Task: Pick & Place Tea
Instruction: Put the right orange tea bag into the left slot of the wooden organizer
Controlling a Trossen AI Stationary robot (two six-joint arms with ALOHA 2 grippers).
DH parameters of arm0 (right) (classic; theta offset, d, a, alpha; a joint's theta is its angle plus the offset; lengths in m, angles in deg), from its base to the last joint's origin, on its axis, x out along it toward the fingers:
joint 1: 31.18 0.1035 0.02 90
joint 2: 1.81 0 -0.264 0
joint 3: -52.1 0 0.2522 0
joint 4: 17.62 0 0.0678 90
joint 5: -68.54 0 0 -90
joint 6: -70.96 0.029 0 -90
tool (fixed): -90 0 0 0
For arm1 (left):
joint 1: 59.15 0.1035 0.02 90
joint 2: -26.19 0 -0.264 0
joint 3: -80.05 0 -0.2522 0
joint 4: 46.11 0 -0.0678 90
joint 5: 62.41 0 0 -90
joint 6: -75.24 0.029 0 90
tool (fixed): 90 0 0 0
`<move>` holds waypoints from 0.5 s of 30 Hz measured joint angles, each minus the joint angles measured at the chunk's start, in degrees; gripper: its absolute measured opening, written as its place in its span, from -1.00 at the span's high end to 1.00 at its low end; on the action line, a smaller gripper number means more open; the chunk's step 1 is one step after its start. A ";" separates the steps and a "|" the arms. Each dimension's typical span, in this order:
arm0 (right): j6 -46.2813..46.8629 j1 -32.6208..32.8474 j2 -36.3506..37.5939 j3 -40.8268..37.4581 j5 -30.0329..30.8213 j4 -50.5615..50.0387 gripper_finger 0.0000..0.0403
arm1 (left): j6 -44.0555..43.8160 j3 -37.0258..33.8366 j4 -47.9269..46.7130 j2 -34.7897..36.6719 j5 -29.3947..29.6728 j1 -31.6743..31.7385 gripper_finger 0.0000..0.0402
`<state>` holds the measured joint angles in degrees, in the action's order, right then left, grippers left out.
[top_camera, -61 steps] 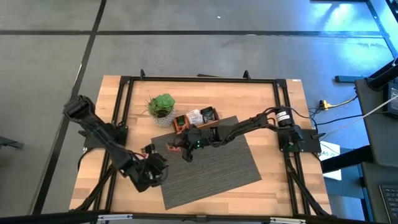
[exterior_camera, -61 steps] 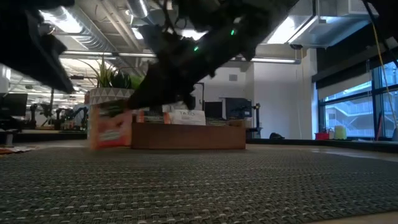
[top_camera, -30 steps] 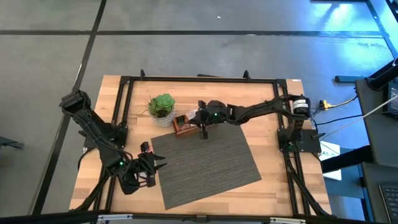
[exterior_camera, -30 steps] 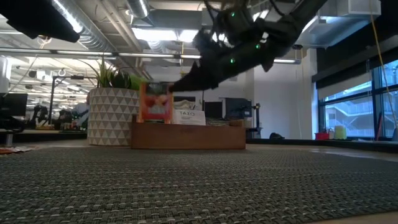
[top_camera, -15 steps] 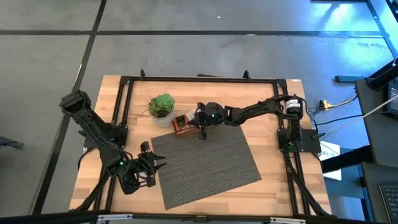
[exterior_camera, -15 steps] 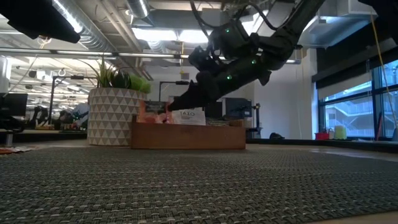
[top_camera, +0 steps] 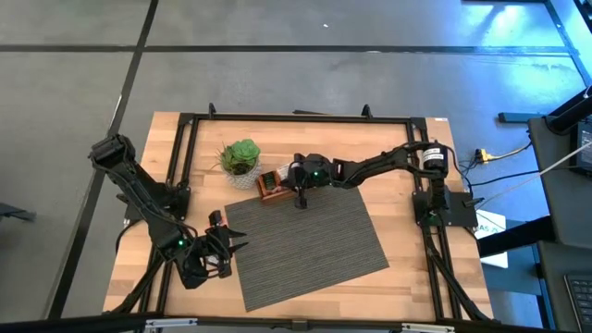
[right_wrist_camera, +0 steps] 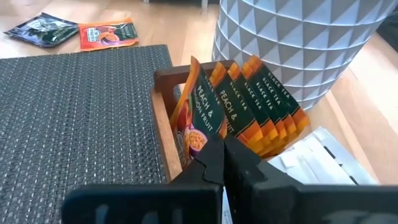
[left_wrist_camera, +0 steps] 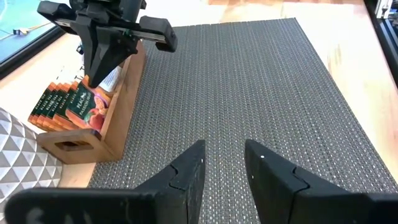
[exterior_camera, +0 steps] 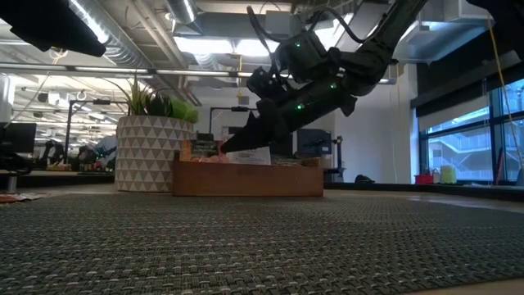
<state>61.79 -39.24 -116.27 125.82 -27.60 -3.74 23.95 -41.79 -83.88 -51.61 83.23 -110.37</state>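
Tea sachets (right_wrist_camera: 249,102) stand upright in a row in the end compartment of a wooden tray (left_wrist_camera: 118,121), beside a white patterned plant pot (right_wrist_camera: 298,37). The right gripper (right_wrist_camera: 222,163) hovers over that compartment, its fingers pressed together and holding a sachet by its edge. Two more sachets (right_wrist_camera: 106,34) lie flat on the table beyond the grey mat (top_camera: 310,245). The left gripper (left_wrist_camera: 221,158) waits over the mat's left edge, fingers apart and empty.

The right pincer (right_wrist_camera: 222,163) has carried an orange-red sachet (right_wrist_camera: 198,123) from above the mat into the tray's (left_wrist_camera: 118,130) end compartment.
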 joint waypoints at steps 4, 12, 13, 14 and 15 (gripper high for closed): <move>-0.04 0.00 -0.02 0.00 0.02 -0.11 0.97 | 0.00 0.00 0.00 0.00 0.00 0.00 0.45; -0.13 0.01 -0.02 0.00 0.04 -0.07 0.97 | 0.00 0.00 0.00 0.00 -0.09 0.00 0.45; -0.14 0.01 -0.02 0.00 0.04 -0.07 0.96 | 0.00 0.00 -0.02 0.00 -0.22 0.00 0.45; -0.25 0.00 -0.02 0.00 0.04 -0.07 0.95 | 0.00 0.00 0.00 0.00 -0.46 0.00 0.45; -0.37 0.02 -0.02 0.00 0.04 -0.07 0.93 | 0.00 0.00 -0.01 0.00 -0.83 0.00 0.45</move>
<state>61.42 -39.21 -116.29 125.82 -27.55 -3.81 23.95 -41.79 -83.89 -51.61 82.40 -110.37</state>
